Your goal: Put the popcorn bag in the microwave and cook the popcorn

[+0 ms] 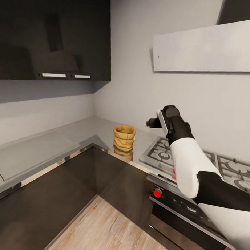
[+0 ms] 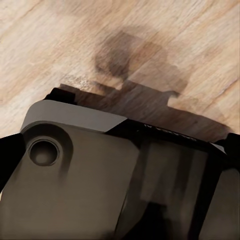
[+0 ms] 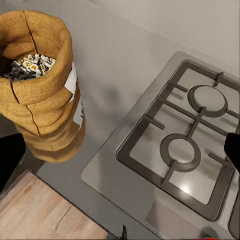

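The task looks barely begun. The squat tan crumpled paper popcorn bag (image 1: 124, 137) stands upright on the grey glossy bench (image 1: 47, 147), near the inner corner above the dark cabinets and just beside the steel gas hob (image 1: 163, 154). In the right wrist view the bag (image 3: 42, 85) is open at its rolled rim, with pale and dark kernels showing inside, so the popcorn appears uncooked.

The right hand (image 1: 156, 122), a black-and-white two-fingered piece at the end of the white arm, hovers above the hob's near burner, apart from the bag and a little higher than its rim. From this angle its fingers are hard to read; I cannot tell whether they stand apart or together, though nothing is held between them.

The left wrist view looks down on light wood floor (image 2: 150, 30) and a dark rounded part of the robot; that hand's state cannot be told either.

Left to do: reach across, grip the bag, carry it to the microwave, load it, and heat it.
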You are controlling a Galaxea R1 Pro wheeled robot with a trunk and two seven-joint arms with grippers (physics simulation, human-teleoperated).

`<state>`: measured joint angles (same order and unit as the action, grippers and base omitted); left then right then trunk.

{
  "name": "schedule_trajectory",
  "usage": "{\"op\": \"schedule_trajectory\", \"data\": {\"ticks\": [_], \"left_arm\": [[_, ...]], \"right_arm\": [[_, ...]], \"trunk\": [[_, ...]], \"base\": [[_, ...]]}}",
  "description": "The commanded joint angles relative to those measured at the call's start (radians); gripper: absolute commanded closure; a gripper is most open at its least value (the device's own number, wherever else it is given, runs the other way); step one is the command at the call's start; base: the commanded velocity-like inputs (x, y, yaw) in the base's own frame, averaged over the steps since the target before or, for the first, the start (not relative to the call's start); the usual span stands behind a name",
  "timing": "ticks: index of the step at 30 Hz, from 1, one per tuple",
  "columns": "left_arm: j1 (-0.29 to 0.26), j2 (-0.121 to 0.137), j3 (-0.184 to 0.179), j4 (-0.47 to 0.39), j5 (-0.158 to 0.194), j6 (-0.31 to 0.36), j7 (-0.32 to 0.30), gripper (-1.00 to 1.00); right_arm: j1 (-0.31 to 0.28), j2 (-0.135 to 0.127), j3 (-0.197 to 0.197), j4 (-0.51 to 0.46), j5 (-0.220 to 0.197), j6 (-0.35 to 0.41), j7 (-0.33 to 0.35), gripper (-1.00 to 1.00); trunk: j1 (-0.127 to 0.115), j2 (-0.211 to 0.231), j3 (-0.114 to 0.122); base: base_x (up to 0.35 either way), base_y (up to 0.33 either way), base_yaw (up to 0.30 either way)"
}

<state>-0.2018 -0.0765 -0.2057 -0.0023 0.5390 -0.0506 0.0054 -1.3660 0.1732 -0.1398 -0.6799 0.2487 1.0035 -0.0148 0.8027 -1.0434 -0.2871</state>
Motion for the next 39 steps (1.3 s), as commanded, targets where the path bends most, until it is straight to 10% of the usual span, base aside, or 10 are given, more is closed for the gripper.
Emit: {"op": "schedule_trajectory", "data": {"ticks": [1,13,39], "left_arm": [[-0.001,0.0,-0.008,0.001,0.009,-0.003,0.0,-1.0],[-0.001,0.0,-0.008,0.001,0.009,-0.003,0.0,-1.0],[-0.001,0.006,-0.009,0.001,0.009,-0.001,-0.002,-1.0]], "right_arm": [[0.003,0.001,-0.004,-0.001,-0.006,-0.005,-0.003,-1.0],[0.008,0.001,-0.004,-0.002,-0.013,-0.004,-0.007,-1.0],[0.008,0.001,-0.003,-0.001,-0.015,-0.012,-0.005,-1.0]], "trunk": [[-0.004,0.006,0.002],[-0.05,0.09,0.04],[-0.05,0.09,0.04]], "base": [[0.0,0.0,0.0],[0.0,0.0,0.0],[0.183,0.097,0.0]]}}
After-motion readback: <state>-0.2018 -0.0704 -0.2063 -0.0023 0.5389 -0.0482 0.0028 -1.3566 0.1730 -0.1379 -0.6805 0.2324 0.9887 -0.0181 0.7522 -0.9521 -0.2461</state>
